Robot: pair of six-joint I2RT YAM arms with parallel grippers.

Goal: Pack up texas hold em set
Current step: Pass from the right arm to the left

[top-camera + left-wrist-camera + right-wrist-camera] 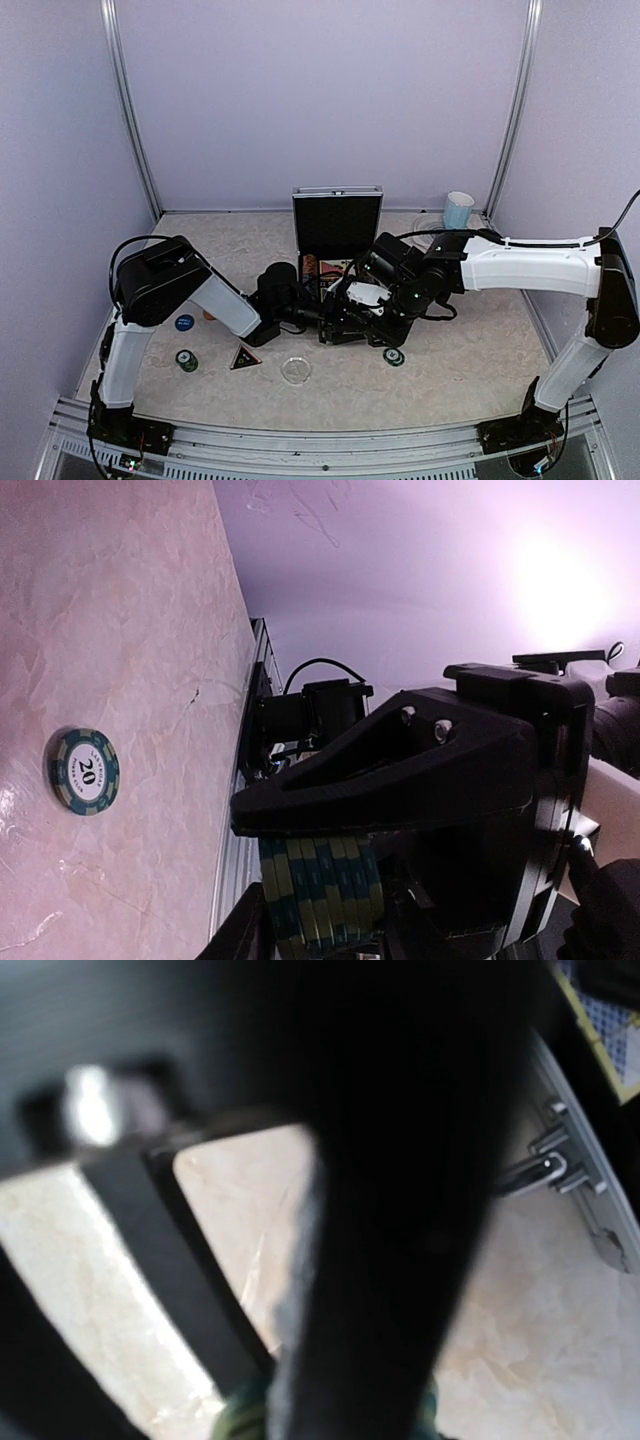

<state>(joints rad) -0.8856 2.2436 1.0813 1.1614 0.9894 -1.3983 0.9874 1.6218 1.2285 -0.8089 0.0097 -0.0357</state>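
Packing is sitting partway. The aluminium briefcase (337, 222) is standing open mid-table (470, 340), while a blue disc (184, 322), green chip stack (187, 360), black triangle (245, 357), clear disc (295, 371) and single green chip (394, 356) are lying loose outside it. The left claw (320, 935) is closing on a row of green chips (320, 880) at the case front. The right claw (365, 310) is gripping them.

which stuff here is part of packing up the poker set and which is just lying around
Part of the job: briefcase, green chip stack, green chip, blue disc, black triangle, clear disc.

Just lying about: light-blue mug.
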